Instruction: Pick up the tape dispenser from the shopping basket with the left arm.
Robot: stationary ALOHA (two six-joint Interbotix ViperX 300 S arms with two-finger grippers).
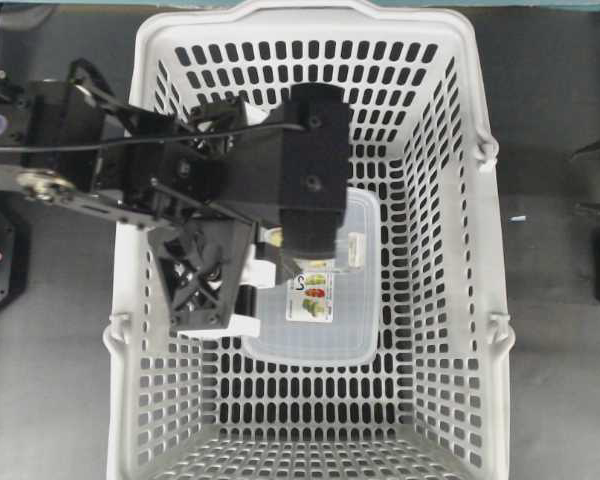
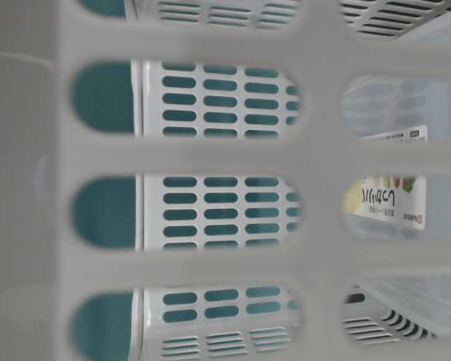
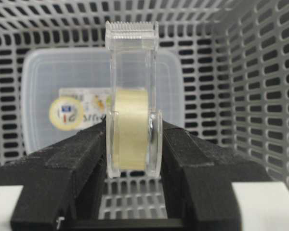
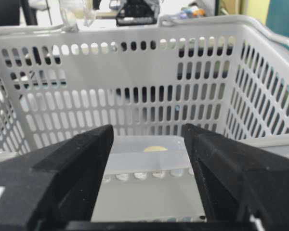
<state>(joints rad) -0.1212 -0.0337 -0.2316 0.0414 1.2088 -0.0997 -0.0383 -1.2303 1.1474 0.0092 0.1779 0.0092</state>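
- The shopping basket (image 1: 480, 250) fills most of the overhead view, light grey, with oval slots through its walls and floor. It stands on a dark table (image 1: 560, 380).
- My left arm (image 1: 230, 170) reaches over the basket's left wall and hangs inside it, its boxy black wrist above the middle of the floor.
- A clear plastic container (image 1: 365, 320) with a printed label lies flat on the basket floor. It sits partly under my wrist in the overhead view and behind my catch in the left wrist view.
- My left gripper (image 3: 133, 144) is clamped on the tape dispenser (image 3: 132, 96). Both black fingers (image 3: 82, 159) press against the sides of its round lower part.
- The tape dispenser stands upright between those fingers, clear of the container behind it. Its pale-yellow roll sits at the grip and its clear toothed cutter points away from the camera.
- My right gripper (image 4: 147, 159) sits outside the basket, facing one of its slotted walls. Its fingers (image 4: 72, 163) are spread apart with nothing between them.
- From table level I see the blurred slotted wall close up, and through its slots the far wall and the clear container. Part of the container's label shows through one slot.
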